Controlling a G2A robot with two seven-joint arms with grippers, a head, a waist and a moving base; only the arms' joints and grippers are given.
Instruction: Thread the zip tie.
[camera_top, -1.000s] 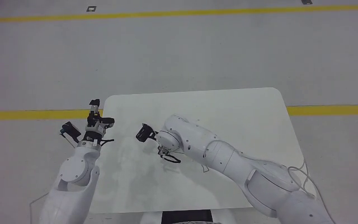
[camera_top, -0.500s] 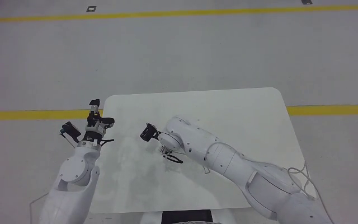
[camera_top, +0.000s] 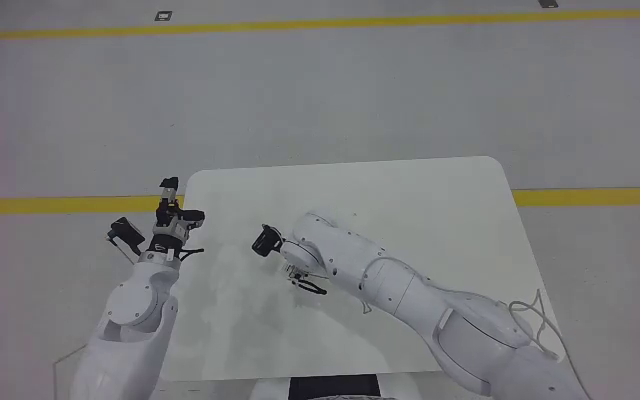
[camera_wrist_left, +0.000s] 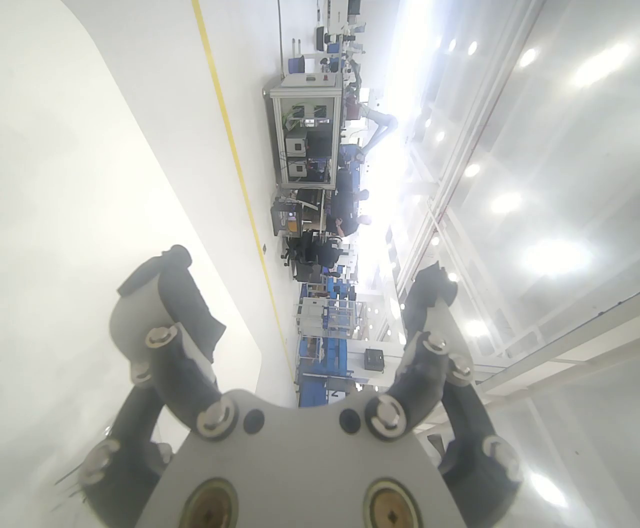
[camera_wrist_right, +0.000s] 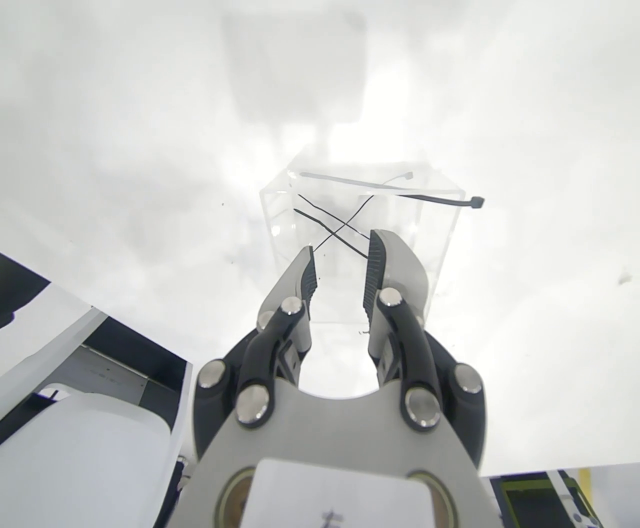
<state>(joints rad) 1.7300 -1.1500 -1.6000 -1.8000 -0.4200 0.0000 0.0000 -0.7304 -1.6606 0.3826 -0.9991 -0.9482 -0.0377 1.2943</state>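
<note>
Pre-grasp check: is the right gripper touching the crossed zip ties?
Cannot tell. In the right wrist view the crossed zip ties run up to the fingertips of the open right gripper, but that view does not show depth, so contact or gap stays hidden.

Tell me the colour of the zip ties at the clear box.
Black; the right wrist view shows the zip ties best.

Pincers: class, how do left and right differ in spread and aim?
Left pincer spreads wide; right pincer narrower. Left points past the white table's edge into the room; right at a clear plastic box holding black zip ties. Both are open, empty.
</note>
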